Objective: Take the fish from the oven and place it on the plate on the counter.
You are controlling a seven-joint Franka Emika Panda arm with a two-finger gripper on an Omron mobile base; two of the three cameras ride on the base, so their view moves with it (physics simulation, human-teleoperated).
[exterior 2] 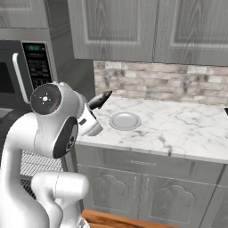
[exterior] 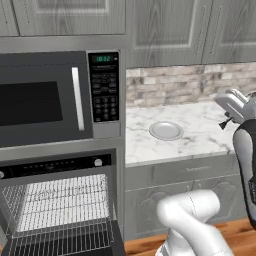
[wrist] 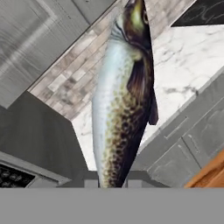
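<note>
Apparently one fish [wrist: 120,113] in pincer, one plate [exterior: 166,131], apart.

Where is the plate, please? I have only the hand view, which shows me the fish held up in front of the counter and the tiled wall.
Observer: The plate lies on the counter, to the right of the microwave, with nothing on it.
Operator: Thank you. Is the fish close to it?
Observer: In the right base view the fish is in the air to the left of the plate, higher in the picture and not touching it.
Operator: And is the oven shut?
Observer: No, the oven door is down, with the wire racks in sight.
</note>
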